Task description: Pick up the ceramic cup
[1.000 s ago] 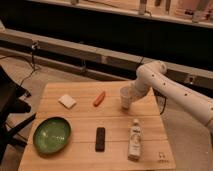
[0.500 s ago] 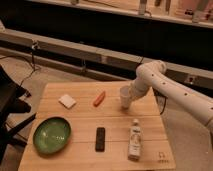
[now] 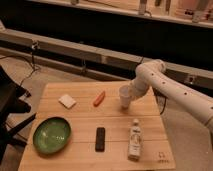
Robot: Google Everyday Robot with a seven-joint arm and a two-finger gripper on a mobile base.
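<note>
The ceramic cup [image 3: 124, 96] is a small plain white cup. It is held upright just above the far right part of the wooden table [image 3: 80, 116]. My gripper [image 3: 131, 95], at the end of the white arm [image 3: 165, 87], is right against the cup's right side at cup height. The arm reaches in from the right. The contact between gripper and cup is hidden by the arm's wrist.
An orange-red object [image 3: 99, 98] lies left of the cup. There is a white square pad [image 3: 67, 101] at the far left, a green bowl [image 3: 51, 135] at the near left, and a black remote [image 3: 100, 138] in the near middle. A white labelled bottle [image 3: 134, 140] stands at the near right. A dark chair [image 3: 10, 112] is left of the table.
</note>
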